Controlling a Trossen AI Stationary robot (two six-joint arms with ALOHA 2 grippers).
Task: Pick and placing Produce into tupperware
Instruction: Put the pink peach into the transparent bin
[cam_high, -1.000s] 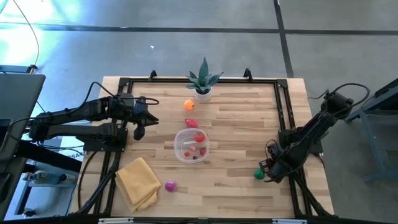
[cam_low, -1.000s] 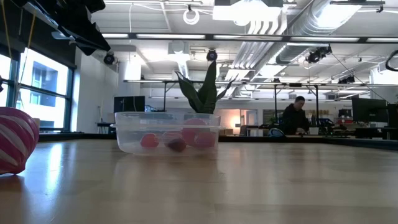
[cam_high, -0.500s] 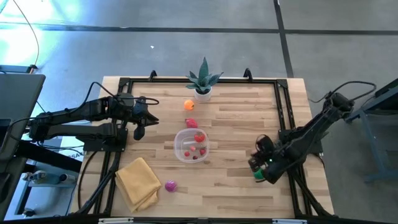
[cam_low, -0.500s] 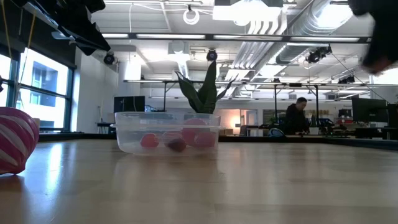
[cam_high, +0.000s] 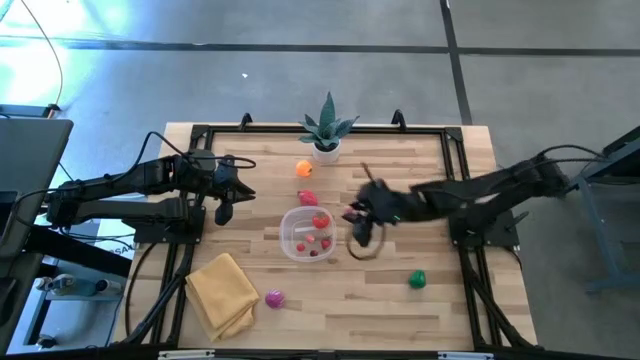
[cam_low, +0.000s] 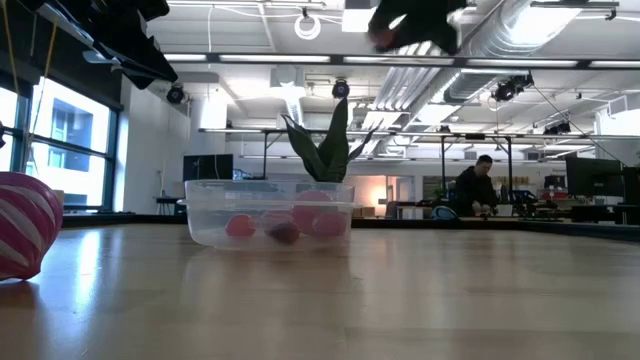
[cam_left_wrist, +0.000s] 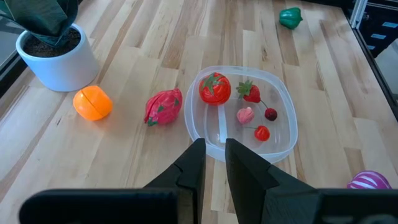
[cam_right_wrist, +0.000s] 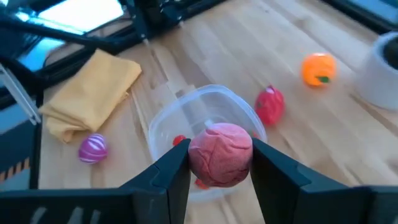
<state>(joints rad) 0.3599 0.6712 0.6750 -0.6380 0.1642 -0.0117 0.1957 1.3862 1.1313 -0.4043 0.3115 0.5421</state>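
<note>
Moved: right gripper (cam_high: 357, 222) swung in from the lower right table edge to just right of the tupperware (cam_high: 308, 233).
Left gripper (cam_high: 226, 197): left of centre, fingers nearly shut, empty.
Tupperware: centre, several produce pieces inside.
Right gripper: fingers clamped on pink fruit (cam_right_wrist: 220, 154).
Green pepper (cam_high: 417, 280): lower right.

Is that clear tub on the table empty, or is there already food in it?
Partly filled: the tupperware holds a tomato, a strawberry and three smaller pieces.
</note>
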